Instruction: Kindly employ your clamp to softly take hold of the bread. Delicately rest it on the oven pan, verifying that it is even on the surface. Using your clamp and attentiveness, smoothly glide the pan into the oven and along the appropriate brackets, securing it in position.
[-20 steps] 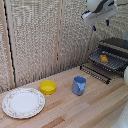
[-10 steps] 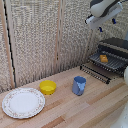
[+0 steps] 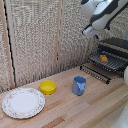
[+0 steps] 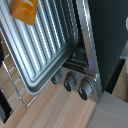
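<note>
The arm hangs at the exterior view's upper right, above the oven; its clamp is apart. The bread lies on the pan at right, over a wooden table backed by woven panels.

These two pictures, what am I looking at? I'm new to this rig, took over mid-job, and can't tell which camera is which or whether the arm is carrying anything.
The wide picture comes from a camera off the arm. The white jointed machine at its top is the robot arm. Its clamp is open, and nothing hangs from the arm.

On the wooden table are a patterned plate, a yellow bowl and a blue mug. At the exterior view's right is the oven, with the oven pan sticking out in front and the bread on it.

The close-up comes from the wrist camera, looking down at the pan, the bread and the oven's knobs.
</note>
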Robot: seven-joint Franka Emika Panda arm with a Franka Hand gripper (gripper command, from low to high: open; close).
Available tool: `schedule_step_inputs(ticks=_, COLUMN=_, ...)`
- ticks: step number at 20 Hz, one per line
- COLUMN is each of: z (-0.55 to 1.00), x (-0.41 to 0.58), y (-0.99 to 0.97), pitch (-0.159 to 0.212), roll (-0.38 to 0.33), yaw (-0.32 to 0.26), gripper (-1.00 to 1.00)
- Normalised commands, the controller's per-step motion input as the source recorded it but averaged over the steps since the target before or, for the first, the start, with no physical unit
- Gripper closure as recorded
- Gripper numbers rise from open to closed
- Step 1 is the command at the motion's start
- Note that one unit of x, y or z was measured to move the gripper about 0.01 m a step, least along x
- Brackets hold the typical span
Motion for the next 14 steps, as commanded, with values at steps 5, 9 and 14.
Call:
schedule_step_inputs(ticks=5, z=-0.50, x=0.087, y=0.22, pitch=0.116, roll=-0.288, yaw=0.183, gripper=-1.00)
schedule_step_inputs(ticks=9, z=-0.45, x=0.004, y=0.32, pitch=0.160, roll=-0.283, yaw=0.143, gripper=-1.00)
schedule_step_inputs(ticks=14, z=-0.43, x=0.000, y=0.35, pitch=0.233, roll=-0.208, yaw=0.158, gripper=-1.00)
